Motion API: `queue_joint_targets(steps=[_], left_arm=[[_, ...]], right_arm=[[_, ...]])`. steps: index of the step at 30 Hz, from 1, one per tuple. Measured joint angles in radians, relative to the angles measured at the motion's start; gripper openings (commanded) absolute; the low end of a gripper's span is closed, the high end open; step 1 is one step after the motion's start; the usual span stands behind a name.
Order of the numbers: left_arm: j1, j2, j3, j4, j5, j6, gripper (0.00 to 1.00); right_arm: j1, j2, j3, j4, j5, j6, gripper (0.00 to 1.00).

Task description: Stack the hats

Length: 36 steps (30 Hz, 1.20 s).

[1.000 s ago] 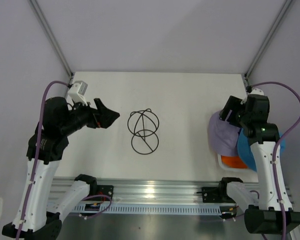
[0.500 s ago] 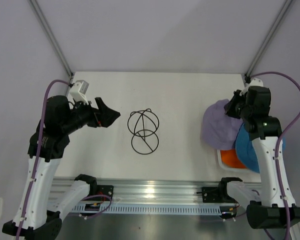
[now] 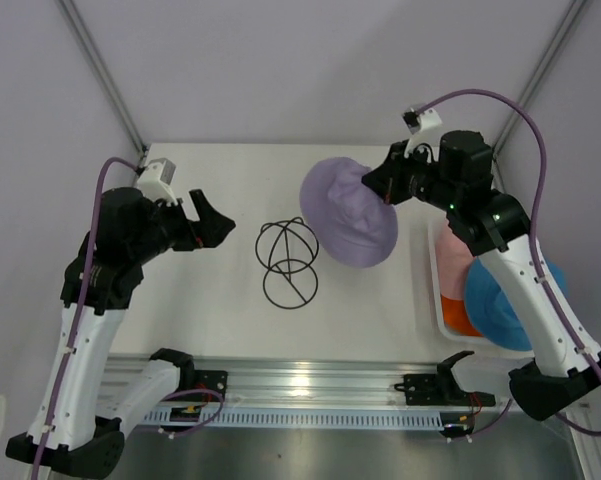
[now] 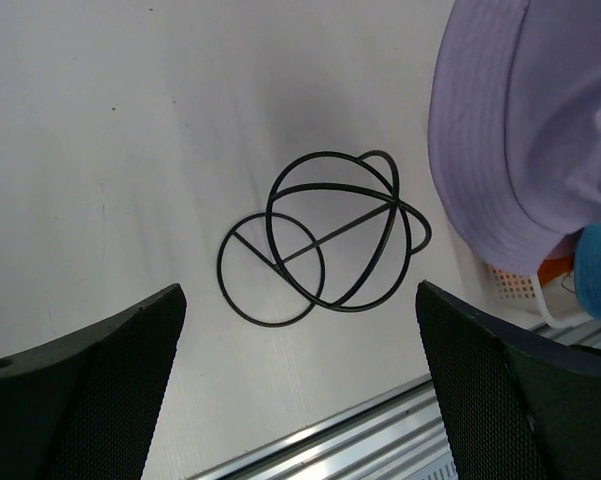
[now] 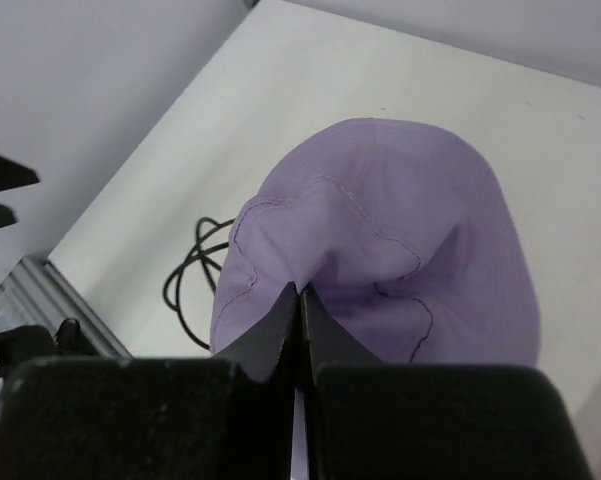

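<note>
My right gripper (image 3: 382, 190) (image 5: 300, 292) is shut on the lavender hat (image 3: 348, 212) (image 5: 380, 240), pinching its crown fabric and holding it up over the table's middle right. The same hat shows at the upper right of the left wrist view (image 4: 525, 130). A blue hat (image 3: 505, 300) and an orange hat (image 3: 463, 316) lie in the white basket (image 3: 435, 262) at the right edge. My left gripper (image 3: 216, 222) (image 4: 300, 390) stands open, left of the black wire stand (image 3: 288, 260) (image 4: 320, 240), with nothing between its fingers.
The black wire stand sits on the table between both arms, just left of the hanging hat. A metal rail (image 3: 310, 385) runs along the table's near edge. Slanted frame posts (image 3: 105, 80) rise at the back corners.
The right gripper shut on the lavender hat, lifted it out of the basket and carried it left and toward the back. The left arm barely moved.
</note>
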Motion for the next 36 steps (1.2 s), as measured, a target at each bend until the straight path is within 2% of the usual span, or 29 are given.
queue_joint_targets(steps=[6, 10, 15, 22, 28, 36], left_arm=[[0.000, -0.006, 0.000, -0.022, -0.080, -0.022, 1.00], [0.002, -0.018, -0.001, -0.034, -0.113, -0.040, 0.99], [0.007, -0.024, 0.006, -0.049, -0.132, -0.053, 1.00], [0.009, -0.031, 0.042, -0.064, -0.140, -0.052, 1.00], [0.010, -0.048, 0.038, -0.063, -0.112, -0.054, 0.99], [0.010, -0.067, -0.086, -0.003, -0.031, -0.093, 1.00]], right_arm=[[0.144, 0.088, 0.088, 0.022, -0.046, -0.041, 0.00], [0.246, 0.196, 0.252, 0.002, -0.063, -0.085, 0.00], [0.293, 0.266, 0.362, 0.000, -0.087, -0.129, 0.00], [0.388, 0.349, 0.349, -0.063, 0.003, -0.205, 0.00], [0.396, 0.372, 0.264, -0.081, 0.054, -0.228, 0.00], [0.394, 0.365, 0.114, -0.015, 0.043, -0.228, 0.13]])
